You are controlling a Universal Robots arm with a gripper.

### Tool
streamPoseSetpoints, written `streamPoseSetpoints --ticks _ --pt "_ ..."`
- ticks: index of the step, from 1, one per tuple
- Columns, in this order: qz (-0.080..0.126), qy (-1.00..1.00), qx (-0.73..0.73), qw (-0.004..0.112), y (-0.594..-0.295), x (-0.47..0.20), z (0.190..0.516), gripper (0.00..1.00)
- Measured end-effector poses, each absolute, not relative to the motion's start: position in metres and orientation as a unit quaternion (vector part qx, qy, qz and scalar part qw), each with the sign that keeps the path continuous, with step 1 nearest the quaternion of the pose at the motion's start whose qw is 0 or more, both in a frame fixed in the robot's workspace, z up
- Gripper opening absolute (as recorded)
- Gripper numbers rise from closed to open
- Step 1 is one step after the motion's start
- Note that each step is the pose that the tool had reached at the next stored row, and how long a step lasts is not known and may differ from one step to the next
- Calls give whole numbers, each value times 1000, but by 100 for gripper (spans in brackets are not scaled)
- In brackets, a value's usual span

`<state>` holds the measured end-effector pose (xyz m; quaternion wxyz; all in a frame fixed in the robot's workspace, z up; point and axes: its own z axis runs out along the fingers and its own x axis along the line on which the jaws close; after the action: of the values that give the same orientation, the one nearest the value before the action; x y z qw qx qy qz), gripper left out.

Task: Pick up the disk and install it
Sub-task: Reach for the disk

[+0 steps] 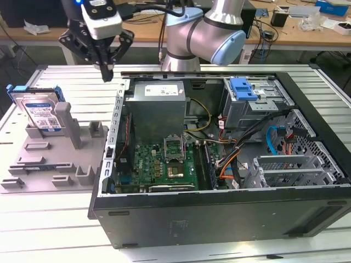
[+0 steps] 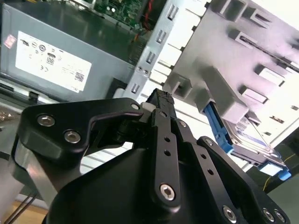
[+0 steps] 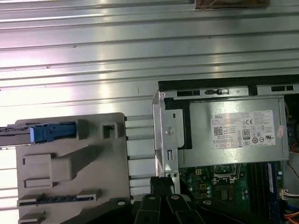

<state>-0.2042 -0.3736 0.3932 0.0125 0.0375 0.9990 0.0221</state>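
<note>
The disk (image 1: pixel 39 111), a silver drive with a white-and-blue label in a blue carrier, leans upright in a slot of the grey fixture (image 1: pixel 66 159) at the exterior view's left. My gripper (image 1: pixel 105 71) hangs above the table between the fixture and the open computer case (image 1: pixel 219 219), apart from the disk. Its fingers are shut together with nothing between them. In the second wrist view the gripper (image 2: pixel 161 99) points toward the table, with the disk (image 2: pixel 247 140) beyond it under the fixture's posts. In the first wrist view the disk's blue carrier edge (image 3: pixel 49 132) sits at the fixture's rim, and the gripper (image 3: pixel 161 183) is near the case corner.
The case lies on its side with the grey power supply (image 1: pixel 156 101), the motherboard (image 1: pixel 159 164), cables and a drive cage with a blue latch (image 1: pixel 244 90). The arm's body (image 1: pixel 205 38) stands behind the case. A cluttered desk (image 1: pixel 307 22) runs along the back.
</note>
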Motion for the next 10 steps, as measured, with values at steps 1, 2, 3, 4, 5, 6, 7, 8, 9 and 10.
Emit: streamPoseSetpoints --ticks 1,2,3,4,5,6,7,8,9,10 --pt "22 999 38 12 -372 -207 393 11" --pt "22 999 38 12 -371 -210 393 11" --pt "22 999 38 12 -370 -213 393 11" --pt "22 999 37 12 -369 -216 393 11" --pt "22 999 38 12 -367 -221 393 11" --pt "22 999 38 12 -366 -224 393 11" --pt "22 999 38 12 -365 -228 393 11" --pt "22 999 38 12 -364 -230 393 11" --pt "22 999 38 13 -363 -233 393 11" --pt "22 999 38 12 -361 -237 393 11"
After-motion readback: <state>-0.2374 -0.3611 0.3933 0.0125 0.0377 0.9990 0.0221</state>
